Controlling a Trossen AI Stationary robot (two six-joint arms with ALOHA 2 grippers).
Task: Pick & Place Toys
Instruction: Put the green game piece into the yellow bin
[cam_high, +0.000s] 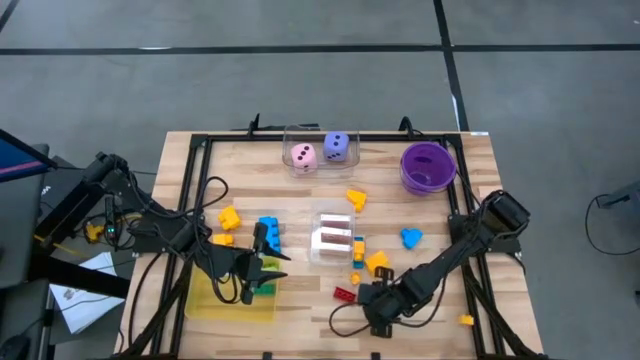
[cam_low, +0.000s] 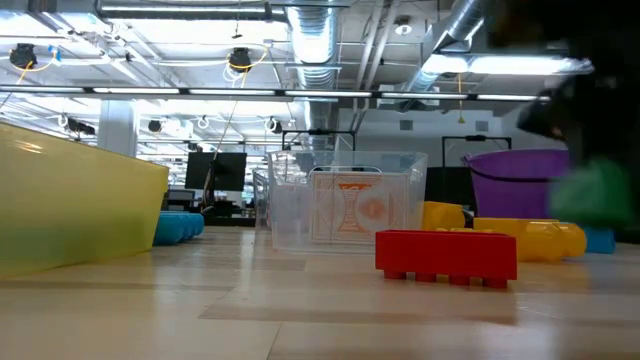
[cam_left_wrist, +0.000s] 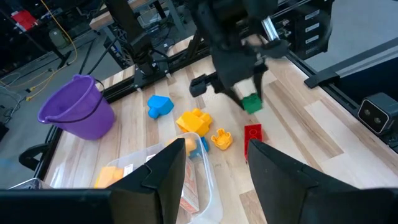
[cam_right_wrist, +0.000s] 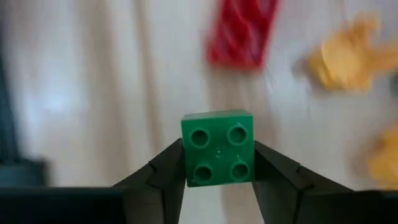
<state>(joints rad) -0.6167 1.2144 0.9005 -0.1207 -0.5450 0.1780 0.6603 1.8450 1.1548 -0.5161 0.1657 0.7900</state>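
My right gripper is shut on a green four-stud brick, just above the table near its front edge, right of centre. The left wrist view shows that brick under the right arm's fingers. A red brick lies flat on the table beside it. My left gripper hovers open over the yellow tray, next to a blue brick. Yellow shapes and a blue shape lie loose on the wood. My right gripper pinches the green brick by two opposite side walls, one finger on each. The fingers slant down from above. The brick's studded top faces back toward the wrist, and the brick hangs clear of the table.
A clear box with cards stands mid-table. Another clear box at the far edge holds a pink die and a purple die. The purple bowl sits far right. A small yellow piece lies near the right front corner.
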